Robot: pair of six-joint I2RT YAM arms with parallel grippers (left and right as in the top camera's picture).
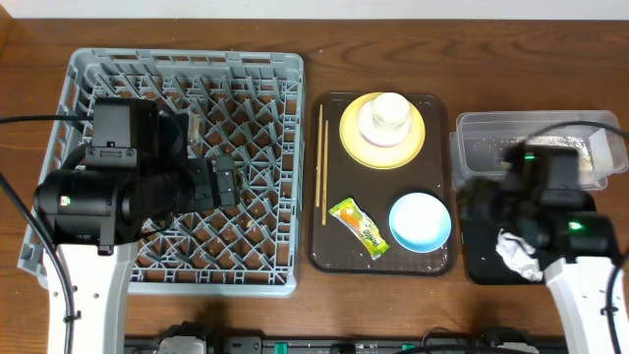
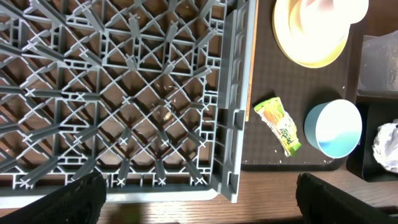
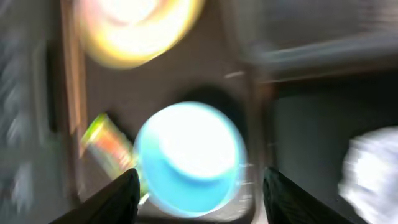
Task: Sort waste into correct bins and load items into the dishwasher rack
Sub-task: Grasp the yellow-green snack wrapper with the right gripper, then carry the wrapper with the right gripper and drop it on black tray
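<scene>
2 grippers stand with their fingers apart and empty: the left gripper (image 2: 202,200) hovers over the rack (image 1: 187,61), and the right gripper (image 3: 199,193) hangs above the black tub. The napkin (image 1: 518,254) lies in the black tub (image 1: 480,264). The wrapper (image 1: 359,226) lies between the chopsticks (image 1: 321,167) and the bowl, and we judge it comes next. We should descend over its middle, fingers across its narrow width, clear of the bowl's rim, and pinch low so the thin foil cannot slip.
</scene>
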